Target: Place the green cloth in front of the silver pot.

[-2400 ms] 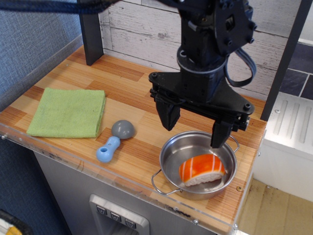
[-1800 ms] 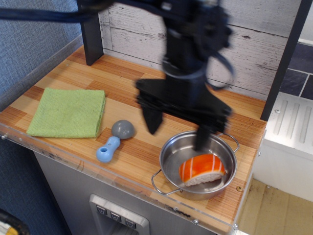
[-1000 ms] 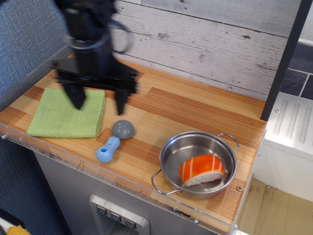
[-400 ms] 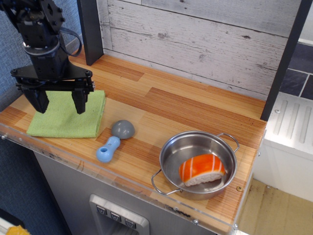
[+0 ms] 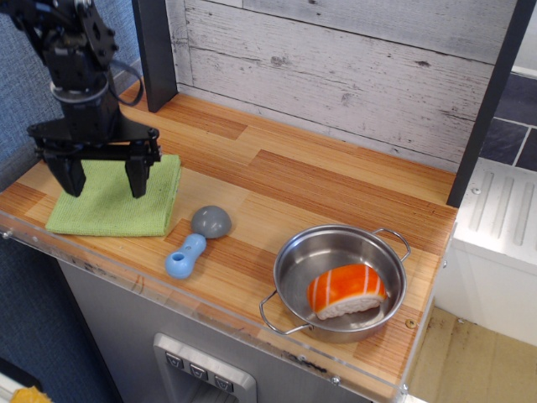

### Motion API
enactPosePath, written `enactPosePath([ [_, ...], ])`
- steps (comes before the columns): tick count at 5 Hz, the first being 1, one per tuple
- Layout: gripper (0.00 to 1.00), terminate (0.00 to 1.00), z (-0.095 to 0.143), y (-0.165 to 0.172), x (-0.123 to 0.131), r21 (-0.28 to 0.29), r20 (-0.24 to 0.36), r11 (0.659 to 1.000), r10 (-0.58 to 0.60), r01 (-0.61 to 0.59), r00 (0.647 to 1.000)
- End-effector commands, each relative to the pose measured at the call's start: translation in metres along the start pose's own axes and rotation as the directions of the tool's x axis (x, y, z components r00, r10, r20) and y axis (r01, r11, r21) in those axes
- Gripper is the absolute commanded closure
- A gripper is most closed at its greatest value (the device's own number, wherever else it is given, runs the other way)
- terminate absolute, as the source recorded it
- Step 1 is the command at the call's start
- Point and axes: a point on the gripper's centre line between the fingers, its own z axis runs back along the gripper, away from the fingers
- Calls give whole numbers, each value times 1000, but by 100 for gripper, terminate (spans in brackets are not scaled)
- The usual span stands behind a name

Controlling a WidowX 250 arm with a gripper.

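With its fingers spread apart, the hand (image 5: 106, 178) hangs directly over the green cloth (image 5: 116, 195) lying flat beneath it, well away from the silver pot (image 5: 340, 281), so a shallow pinch could catch only the top fold and let it unfurl.

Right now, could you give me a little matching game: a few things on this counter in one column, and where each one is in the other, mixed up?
Things:
1. green cloth
2. silver pot
3. blue-and-grey scoop toy
4. orange-and-white striped piece

Places:
A. inside the pot
B. right end of the wooden counter, near the front edge
C. left end, under the gripper with its fingers spread
D. between the cloth and the pot

Pairs: 1-C, 2-B, 3-D, 4-A
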Motion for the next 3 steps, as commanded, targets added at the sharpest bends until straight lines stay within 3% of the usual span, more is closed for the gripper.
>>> enactPosePath([
  [1, 0, 0, -8, 5, 5, 19, 12, 1000, 6, -6, 1000],
  [3, 0, 0, -14, 4, 2, 10, 7, 1000, 24, -24, 1000],
])
